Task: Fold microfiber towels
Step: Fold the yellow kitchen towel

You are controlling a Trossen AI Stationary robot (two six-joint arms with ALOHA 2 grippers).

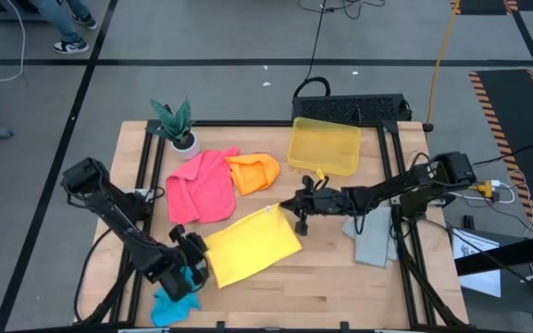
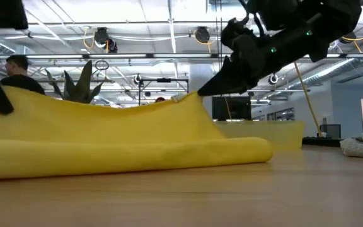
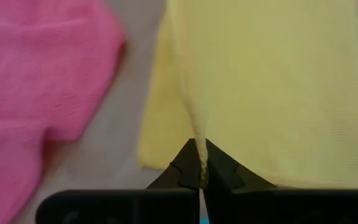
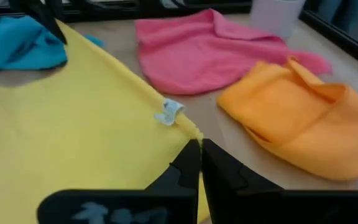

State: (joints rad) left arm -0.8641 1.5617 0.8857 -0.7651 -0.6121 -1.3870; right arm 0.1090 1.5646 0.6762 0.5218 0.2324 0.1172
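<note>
The yellow towel (image 1: 251, 246) lies mid-table, and its far edge (image 2: 106, 101) is raised between my two grippers. My left gripper (image 1: 197, 246) is shut on its left corner. My right gripper (image 1: 292, 213) is shut on its far right corner, by a small white label (image 4: 169, 112). The pink towel (image 1: 200, 187) and the orange towel (image 1: 254, 172) lie bunched on the table beyond the yellow one. The blue towel (image 1: 172, 298) lies crumpled at the near edge by my left arm. The grey towel (image 1: 372, 237) lies at the right. My left gripper pinches the yellow towel's left corner edge (image 3: 199, 155) between its two fingers, as a thin gathered fold. The corner is lifted (image 2: 5, 94); the towel's near part stays on the table. My right gripper pinches the yellow towel's far right corner (image 4: 195, 138) between its fingertips, just past the label, slanting down from the table's right. The corner is raised (image 2: 194, 98). The edge runs nearly taut to my left gripper, and the towel's near part (image 2: 169, 151) rests on the table.
A translucent yellow plastic bin (image 1: 324, 146) stands at the far edge, right of centre. A small potted plant (image 1: 179, 126) stands at the far left. A person (image 2: 16, 69) shows in the room beyond the table. Bare wood (image 1: 340, 291) lies at the near right.
</note>
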